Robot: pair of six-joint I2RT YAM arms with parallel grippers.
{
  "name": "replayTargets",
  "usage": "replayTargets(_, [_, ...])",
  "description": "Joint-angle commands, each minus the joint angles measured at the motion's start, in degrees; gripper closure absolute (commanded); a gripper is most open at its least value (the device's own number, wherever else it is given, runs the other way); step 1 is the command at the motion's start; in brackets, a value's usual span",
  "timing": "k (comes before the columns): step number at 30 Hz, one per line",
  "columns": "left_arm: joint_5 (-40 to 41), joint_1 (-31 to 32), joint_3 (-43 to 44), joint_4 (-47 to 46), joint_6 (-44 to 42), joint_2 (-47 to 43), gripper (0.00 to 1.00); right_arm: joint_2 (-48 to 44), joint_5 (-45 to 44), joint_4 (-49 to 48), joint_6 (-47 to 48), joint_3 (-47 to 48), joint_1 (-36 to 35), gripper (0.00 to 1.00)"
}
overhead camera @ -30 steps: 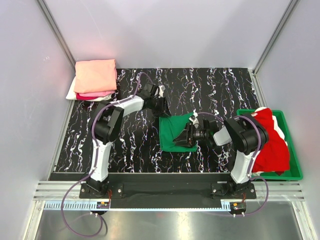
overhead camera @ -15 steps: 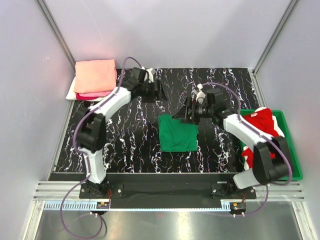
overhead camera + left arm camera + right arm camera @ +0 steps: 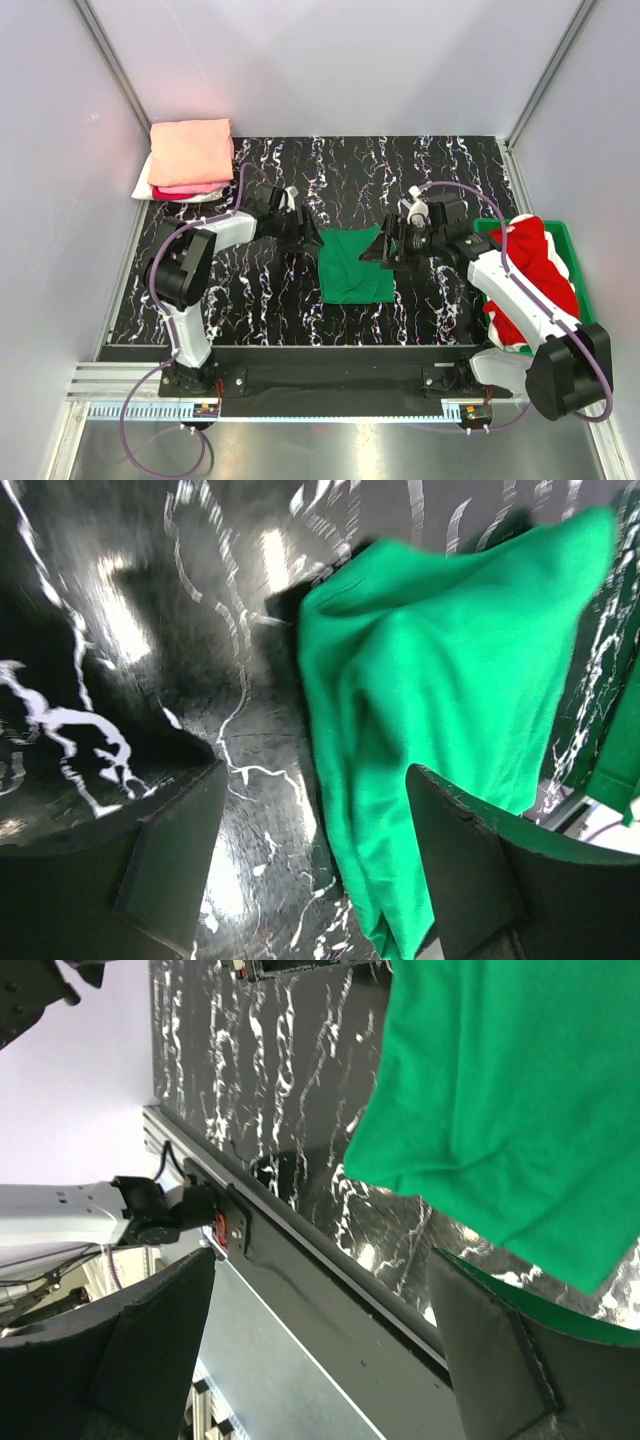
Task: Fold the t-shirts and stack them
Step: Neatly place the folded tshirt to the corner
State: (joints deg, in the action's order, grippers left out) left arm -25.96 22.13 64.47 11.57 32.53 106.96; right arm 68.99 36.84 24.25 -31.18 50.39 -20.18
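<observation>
Black marbled tabletop [image 3: 250,290] filled the floor of a white-walled booth, with both arms reaching over its middle. Far off to the right of the right gripper [image 3: 385,250], at the table's edge, sat a green plastic bin [image 3: 592,345], and a red shirt [image 3: 545,290] was heaped in it and spilled over its rim. Well away to the far left of the left gripper [image 3: 305,230], in the back corner, stood a stack of folded shirts: a salmon shirt [image 3: 190,150] on top, a pink shirt [image 3: 185,188] showing beneath it and a white shirt [image 3: 143,182] peeking out at the bottom left.

Between the two grippers lay a green shirt [image 3: 355,265], folded to a rough square and flat on the table. It was just to the right of the left gripper, whose tips pointed at its far left corner, and just to the left of the right gripper, which hung at its right edge; whether either one touched the cloth could not be told.

From the left wrist, the fingers [image 3: 170,850] stood wide apart with bare table in the left part of the gap, and the green cloth [image 3: 450,680] reached into the right part, rumpled along one edge. From the right wrist, the fingers [image 3: 150,1350] were likewise spread with nothing between them, the green cloth [image 3: 510,1090] lying ahead of them.
</observation>
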Motion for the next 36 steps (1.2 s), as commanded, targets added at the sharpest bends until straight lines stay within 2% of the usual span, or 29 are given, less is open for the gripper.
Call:
replayTargets(1, [-4.37,0.19,-1.18,-12.87,3.67,0.00,0.23,-2.37,-1.59,2.38,2.09,-1.96,-0.03,0.07])
replayTargets(6, [-2.79,0.90,-2.06,-13.24,3.94,2.20,0.23,-2.98,-1.25,1.15,1.56,-4.86,-0.03,0.07])
replayTargets(13, [2.22,3.62,-0.22,-10.18,2.45,6.23,0.37,-3.07,-1.25,1.85,2.52,-4.95,0.32,0.06])
replayTargets(17, [2.75,4.32,1.36,-9.73,2.71,8.09,0.62,-3.69,-1.33,2.64,3.40,-5.39,0.76,0.06])
replayTargets(18, [1.36,4.32,2.06,-10.77,2.80,8.44,0.84,-3.95,-1.33,2.82,3.84,-5.74,0.85,0.06])
replayTargets(19, [0.13,4.24,2.68,-11.13,2.80,9.05,0.99,-4.13,-1.33,3.08,4.02,-5.92,1.28,0.06])
replayTargets(20, [-2.76,4.06,3.46,-11.22,2.54,9.15,1.00,-4.56,-1.42,3.26,4.46,-6.35,1.38,0.06])
replayTargets(23, [-4.54,2.75,5.75,-10.79,0.70,6.34,1.00,-6.40,-1.60,4.22,4.90,-6.80,2.17,0.06])
replayTargets(26, [-5.15,0.55,11.54,-3.42,-4.04,3.61,1.00,-8.16,-1.68,4.31,3.94,-6.89,2.17,0.06])
replayTargets(32, [-10.25,-4.02,23.75,13.80,-13.45,4.14,1.00,-10.71,-1.16,3.96,2.53,-7.06,2.17,0.06])
replayTargets(36, [-10.70,-6.91,27.90,18.65,-17.32,4.57,1.00,-13.09,-1.68,4.66,2.26,-7.50,2.17,0.05])
